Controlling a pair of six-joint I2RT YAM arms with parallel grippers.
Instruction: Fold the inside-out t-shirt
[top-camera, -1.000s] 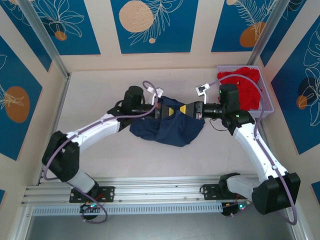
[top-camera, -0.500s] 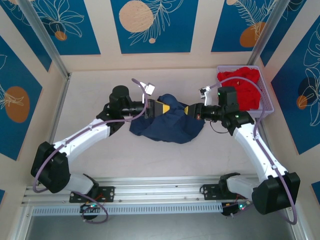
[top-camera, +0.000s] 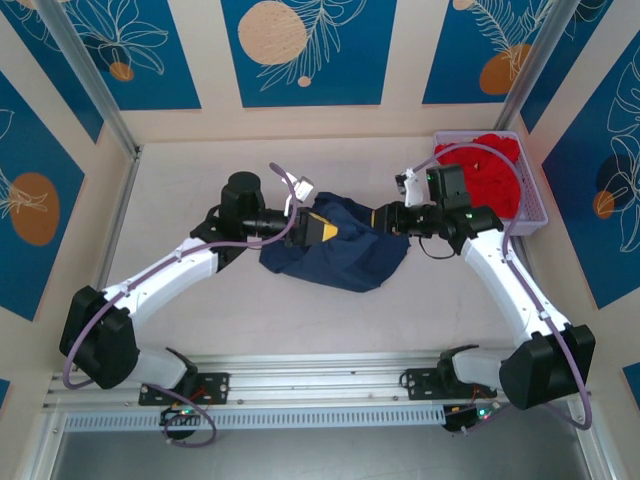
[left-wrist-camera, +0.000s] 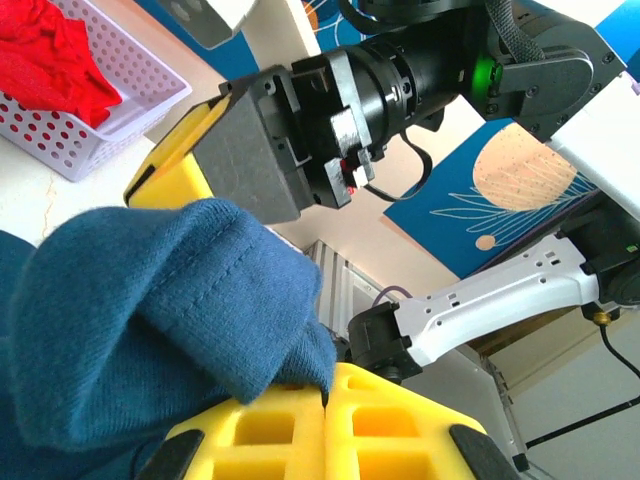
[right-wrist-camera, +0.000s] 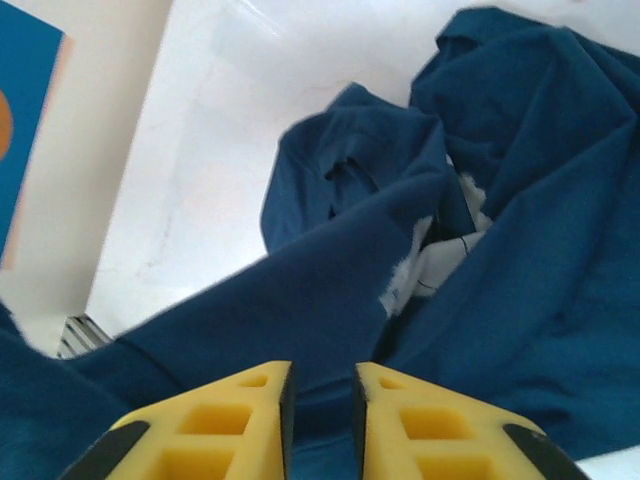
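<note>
The inside-out t-shirt (top-camera: 340, 258) is a crumpled navy heap in the middle of the table. My left gripper (top-camera: 330, 231) sits at the heap's upper left edge, shut on a raised fold of the navy cloth (left-wrist-camera: 150, 300); the pinch shows at its fingertips (left-wrist-camera: 327, 385). Facing it from the right, my right gripper (top-camera: 377, 219) hovers at the heap's upper right. In the right wrist view its yellow fingers (right-wrist-camera: 320, 385) stand a little apart, with the shirt (right-wrist-camera: 520, 250) lying below and beyond them. A small white tag (right-wrist-camera: 440, 255) shows among the folds.
A lilac perforated basket (top-camera: 528, 215) holding a bright red garment (top-camera: 485, 170) stands at the back right, close behind the right wrist. It also appears as a basket (left-wrist-camera: 110, 110) in the left wrist view. Walls close the table at the back and sides.
The two grippers, nearly tip to tip a second ago, have drawn apart. The left carried its fold leftward. The right pulled back toward the basket and its fingers parted.
</note>
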